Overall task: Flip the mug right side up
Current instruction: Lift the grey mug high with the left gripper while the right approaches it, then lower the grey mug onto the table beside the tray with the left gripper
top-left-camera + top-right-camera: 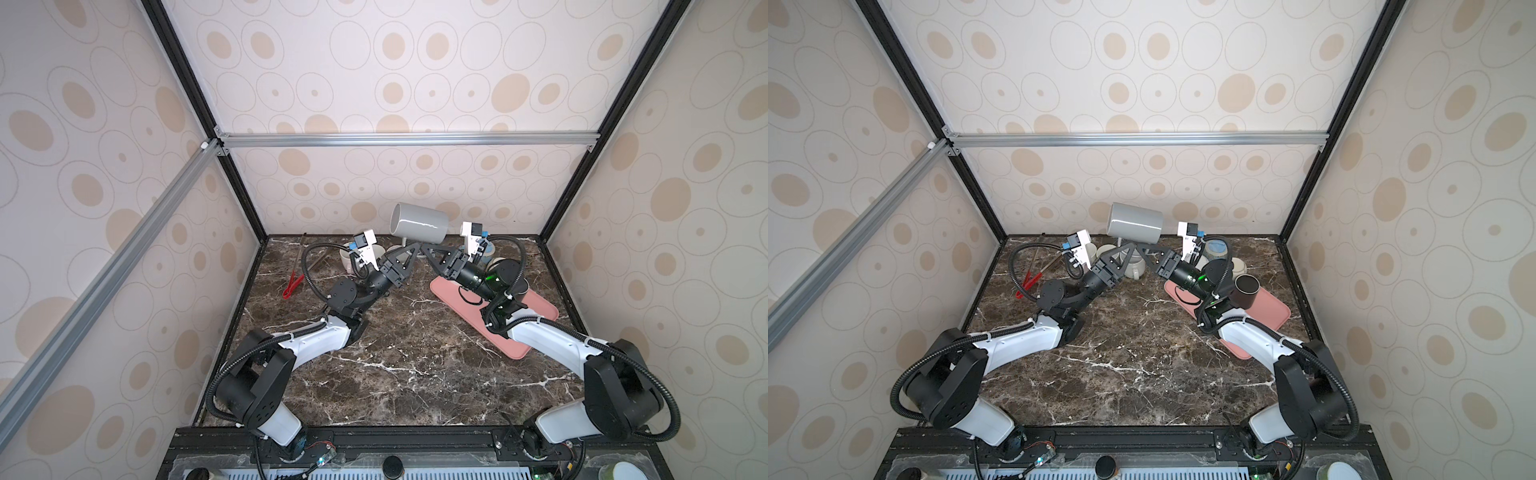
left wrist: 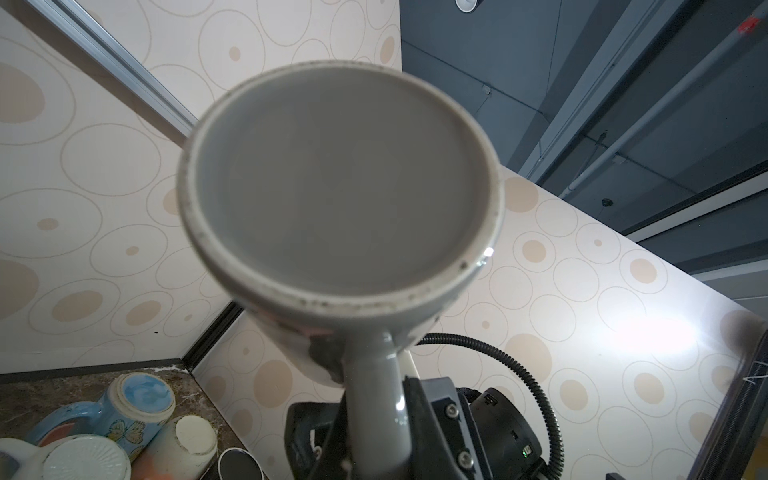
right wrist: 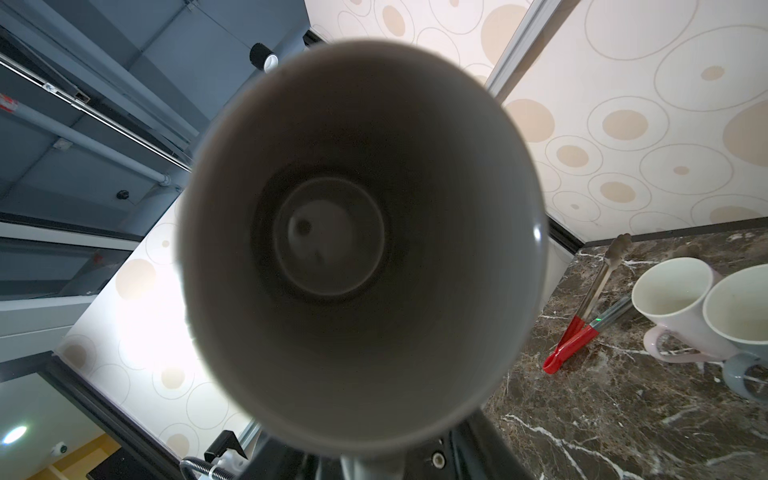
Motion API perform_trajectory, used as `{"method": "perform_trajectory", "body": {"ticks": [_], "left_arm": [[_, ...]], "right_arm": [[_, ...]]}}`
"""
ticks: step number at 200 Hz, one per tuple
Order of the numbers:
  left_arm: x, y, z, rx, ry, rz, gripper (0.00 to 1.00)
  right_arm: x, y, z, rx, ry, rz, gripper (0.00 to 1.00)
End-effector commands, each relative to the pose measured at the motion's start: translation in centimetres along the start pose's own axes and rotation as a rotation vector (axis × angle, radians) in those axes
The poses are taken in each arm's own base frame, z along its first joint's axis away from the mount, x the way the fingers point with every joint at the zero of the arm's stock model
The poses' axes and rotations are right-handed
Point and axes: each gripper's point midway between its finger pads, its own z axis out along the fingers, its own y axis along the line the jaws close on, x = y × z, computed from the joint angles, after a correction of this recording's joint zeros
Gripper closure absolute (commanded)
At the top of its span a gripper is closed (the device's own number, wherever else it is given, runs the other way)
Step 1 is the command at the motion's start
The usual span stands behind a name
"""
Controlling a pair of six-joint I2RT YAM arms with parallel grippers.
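A plain grey mug (image 1: 419, 224) (image 1: 1136, 222) hangs on its side in the air above the back of the marble table, with its handle (image 2: 374, 395) pointing down. The left wrist view faces its flat base (image 2: 340, 178). The right wrist view looks into its open mouth (image 3: 361, 249). My left gripper (image 1: 413, 248) (image 1: 1129, 248) (image 2: 370, 457) reaches up from the left and is shut on the handle. My right gripper (image 1: 426, 249) (image 1: 1142, 250) (image 3: 370, 465) meets it from the right at the same handle. Its jaws stand on either side of the handle, still open and closing, and do not clamp it yet.
A pink tray (image 1: 536, 316) (image 1: 1271, 311) lies under the right arm, with a dark cup (image 1: 1246, 289) on it. Red-handled tongs (image 1: 293, 284) (image 3: 573, 345) lie at the back left. White mugs (image 1: 347, 257) (image 3: 669, 299) and blue patterned mugs (image 2: 137, 399) stand along the back wall.
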Motion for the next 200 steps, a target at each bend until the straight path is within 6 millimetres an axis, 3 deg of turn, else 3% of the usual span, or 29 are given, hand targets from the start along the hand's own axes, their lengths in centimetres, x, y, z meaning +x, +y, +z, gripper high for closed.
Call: {"method": "perform_trajectory", "body": {"ticks": [1,31,56,85,132,150,200], "left_arm": [[-3.6,-5.7,-0.2,0.193,-0.106,0.043,1.0],[-3.2,-5.3,-0.1,0.186,-0.089,0.034,1.0],[-2.5,-4.4,0.1,0.169,-0.067,0.005,1.0],[-1.2,-2.4,0.2,0.096,-0.015,-0.025,0.99],[-0.7,-0.3,-1.3,-0.013,0.007,0.01,0.54],[-0.7,0.4,-2.0,-0.038,0.019,0.007,0.43],[-0.6,3.0,-4.9,-0.144,0.021,-0.008,0.35]], "right_arm": [[-0.6,1.9,0.7,-0.075,-0.009,-0.003,0.58],[-0.8,2.2,1.2,-0.104,-0.004,0.006,0.71],[-1.0,2.2,1.6,-0.107,-0.003,0.017,1.0],[-1.1,1.6,1.5,-0.093,-0.024,0.016,1.0],[-1.3,0.5,1.9,-0.078,-0.044,0.002,1.0],[-1.6,0.0,1.9,-0.069,-0.066,-0.004,1.0],[-1.6,-2.6,1.9,0.016,-0.094,-0.001,1.0]]}}
